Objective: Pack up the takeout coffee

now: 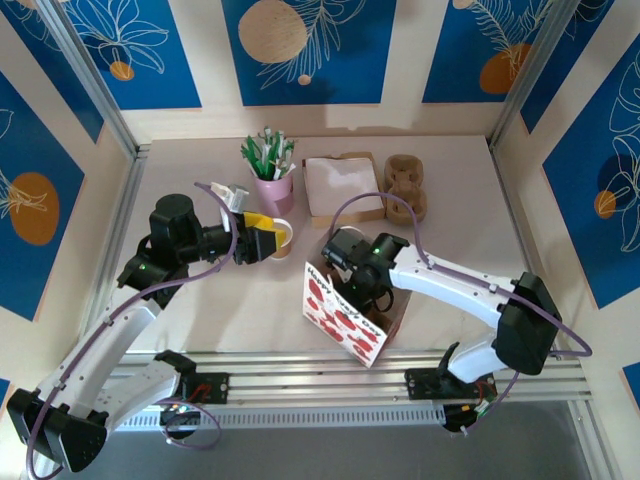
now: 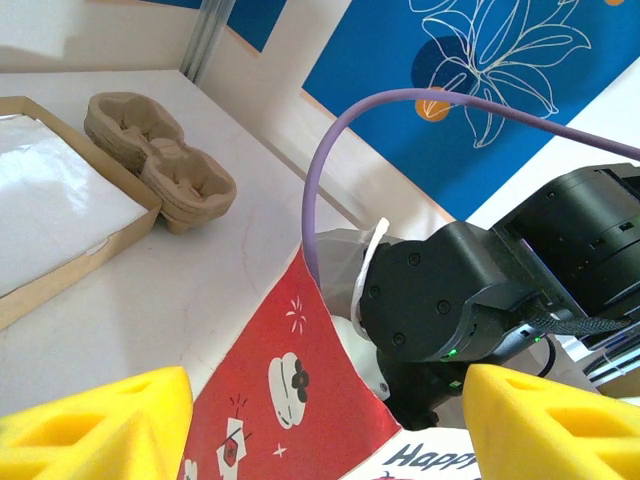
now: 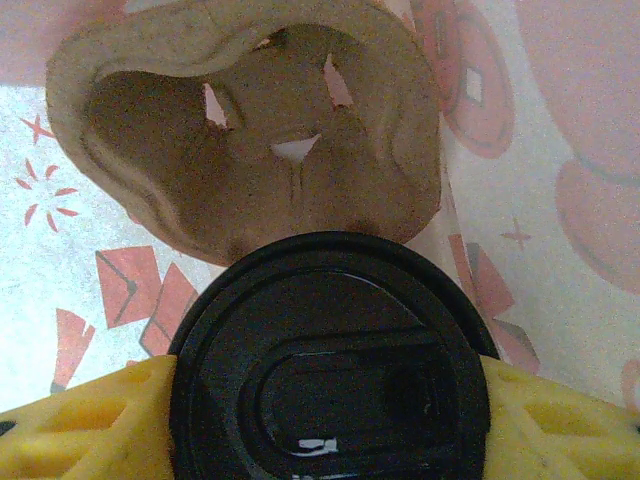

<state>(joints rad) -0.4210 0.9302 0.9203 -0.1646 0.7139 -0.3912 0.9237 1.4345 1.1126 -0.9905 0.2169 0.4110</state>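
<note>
Tipping is to be feared: the lidded cup (image 3: 330,330), pinched by the right gripper (image 3: 325,420) inside the printed bag (image 3: 560,190), is held off-centre over a pocket of the pulp carrier (image 3: 240,140) and could be caught on its rim. The left gripper (image 2: 325,430) is spread, nothing between. Counted: one lidded cup, one open cup (image 1: 283,238), one bag, one bagged carrier, one carrier stack (image 1: 405,188)

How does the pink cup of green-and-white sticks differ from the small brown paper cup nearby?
The pink cup is full of green-and-white sticks; the small brown paper cup shows a pale inside. The pink cup stands farther back; the brown one sits by the left gripper. Both stand upright without lids.
</note>
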